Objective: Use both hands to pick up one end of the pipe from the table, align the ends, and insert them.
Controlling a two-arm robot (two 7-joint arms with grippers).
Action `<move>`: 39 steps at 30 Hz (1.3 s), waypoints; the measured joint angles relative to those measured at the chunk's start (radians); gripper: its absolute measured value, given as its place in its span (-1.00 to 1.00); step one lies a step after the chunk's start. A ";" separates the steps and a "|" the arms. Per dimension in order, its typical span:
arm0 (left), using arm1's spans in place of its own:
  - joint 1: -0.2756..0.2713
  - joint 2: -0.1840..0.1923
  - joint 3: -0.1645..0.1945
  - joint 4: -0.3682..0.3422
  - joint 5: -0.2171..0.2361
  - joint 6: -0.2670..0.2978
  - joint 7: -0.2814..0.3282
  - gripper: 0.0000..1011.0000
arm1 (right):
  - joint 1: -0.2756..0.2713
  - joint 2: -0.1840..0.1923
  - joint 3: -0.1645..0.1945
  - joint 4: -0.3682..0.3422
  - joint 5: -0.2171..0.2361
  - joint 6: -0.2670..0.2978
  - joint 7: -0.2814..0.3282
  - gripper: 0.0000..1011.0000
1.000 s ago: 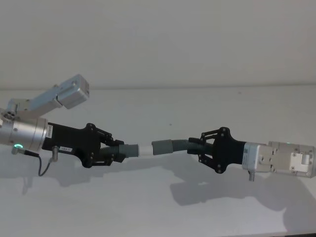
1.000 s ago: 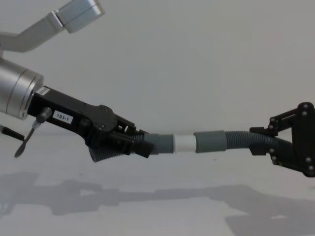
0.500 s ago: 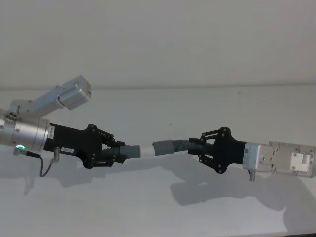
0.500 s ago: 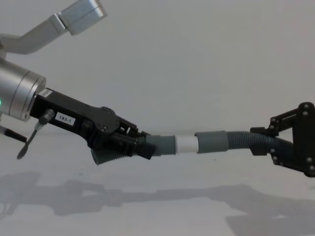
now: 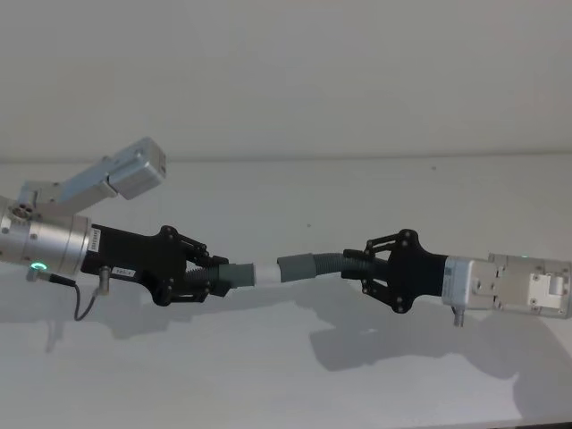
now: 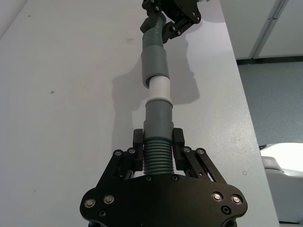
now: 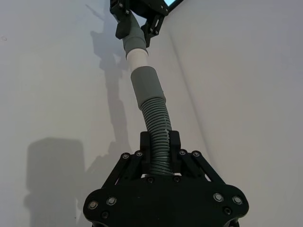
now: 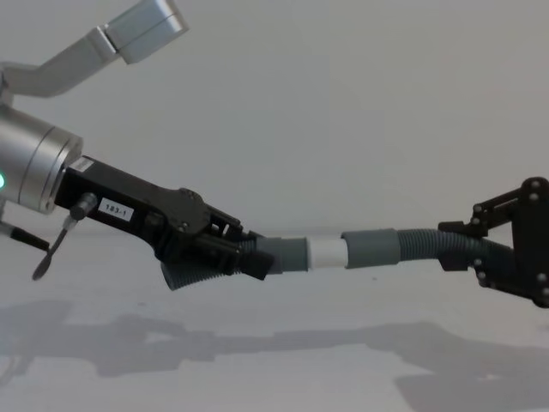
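We are mid-insertion; the white tip (image 8: 326,252) sits at the socket cuff (image 8: 371,247); left gripper (image 8: 244,255) and right gripper (image 8: 459,247) each clench ribbed hose; next, push straight together.

Two silver arms ending in black grippers

The left gripper (image 8: 244,253) was angular black with small round screws and a white number label (image 8: 113,209); its silver wrist (image 5: 40,248) showed a green light and a thin dark cable. The right gripper (image 5: 365,266) was black on a boxy silver-grey wrist.
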 joint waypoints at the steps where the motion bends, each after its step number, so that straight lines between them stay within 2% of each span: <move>1: 0.000 0.000 0.001 0.001 -0.001 0.000 0.000 -0.35 | 0.001 0.000 0.000 0.000 0.000 0.000 0.000 -0.58; 39: -0.007 -0.002 0.011 0.013 -0.010 -0.010 -0.002 -0.35 | 0.001 0.006 -0.001 0.014 0.015 -0.004 0.013 -0.58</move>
